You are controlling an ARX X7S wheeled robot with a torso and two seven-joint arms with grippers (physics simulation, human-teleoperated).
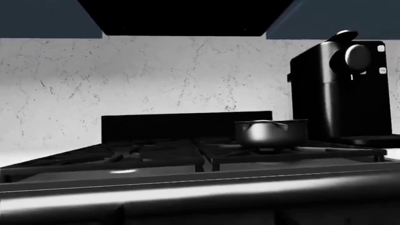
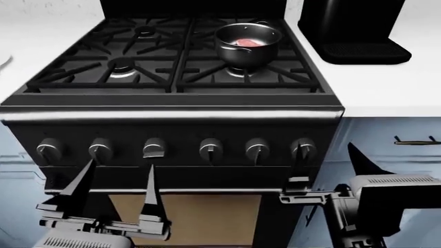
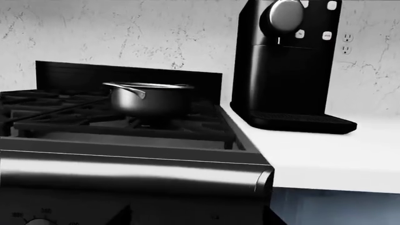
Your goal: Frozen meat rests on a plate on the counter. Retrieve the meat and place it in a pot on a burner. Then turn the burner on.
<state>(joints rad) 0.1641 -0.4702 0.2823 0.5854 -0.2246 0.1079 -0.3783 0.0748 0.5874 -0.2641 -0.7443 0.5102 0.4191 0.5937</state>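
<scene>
The stove (image 2: 172, 111) is the landmark here. In front of its knob row, at the left side, the left end effector (image 2: 117, 181) hangs with its two fingers spread wide and nothing between them; its fingertips point up toward the second and third knobs (image 2: 154, 148) from the left. On the stove top, the pot (image 2: 248, 44) stands on the front right burner grate, and the meat (image 2: 249, 42) lies inside it, on the bottom. At the right end of the knob row, the right end effector (image 2: 298, 178) reaches up to the last knob (image 2: 303, 149); I cannot tell if its fingers are wide or narrow. To the right of the stove, the white desk (image 2: 386, 88) carries a black coffee machine (image 2: 351, 26), just beside the pot's burner.
</scene>
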